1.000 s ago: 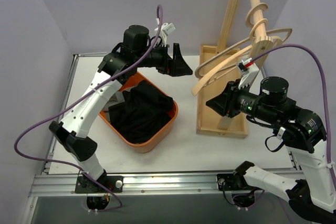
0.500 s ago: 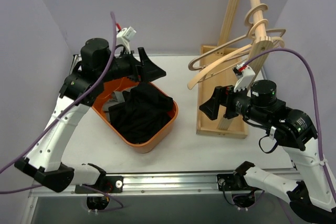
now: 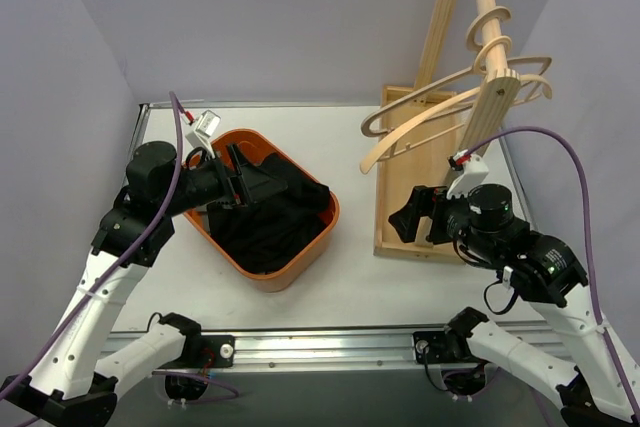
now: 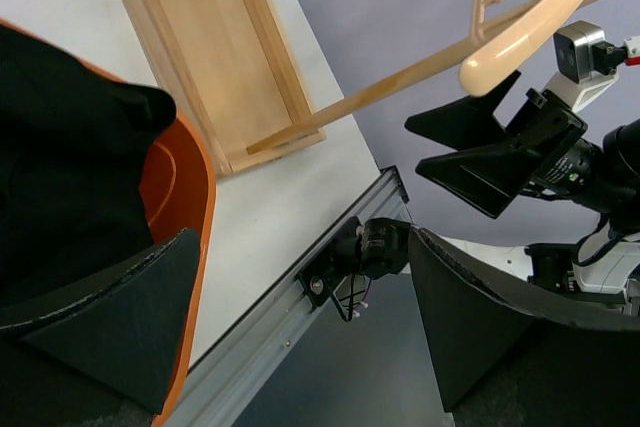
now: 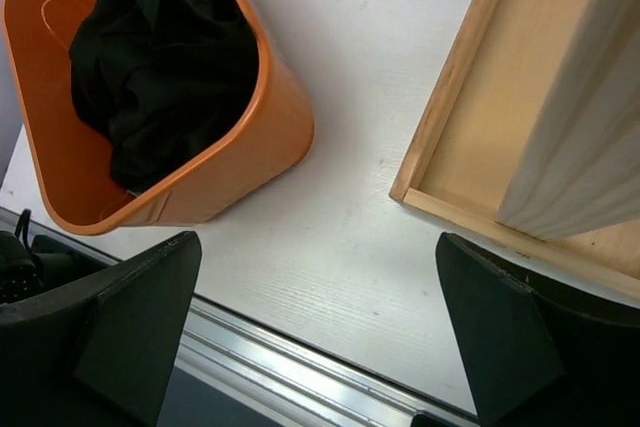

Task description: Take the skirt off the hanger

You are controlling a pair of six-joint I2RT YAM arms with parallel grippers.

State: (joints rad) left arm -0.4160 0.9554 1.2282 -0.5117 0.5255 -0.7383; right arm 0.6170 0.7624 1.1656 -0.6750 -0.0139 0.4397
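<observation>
The black skirt lies bunched in the orange basket, off the hanger. Bare wooden hangers hang from the pegs of the leaning rack post. My left gripper hovers open over the basket's far side with nothing between its fingers. My right gripper stands open and empty below the hangers, over the rack's tray. The left wrist view shows the skirt, the basket rim and a hanger tip. From the right wrist I see the skirt in the basket.
The rack's wooden base tray sits at the right of the white table. An aluminium rail runs along the near edge. Purple cables loop off both arms. Grey walls close in on the left, back and right.
The right gripper opened and dropped away from the hangers, which swung back. The left arm drew back leftward and lower, from near the hangers to above the basket.
</observation>
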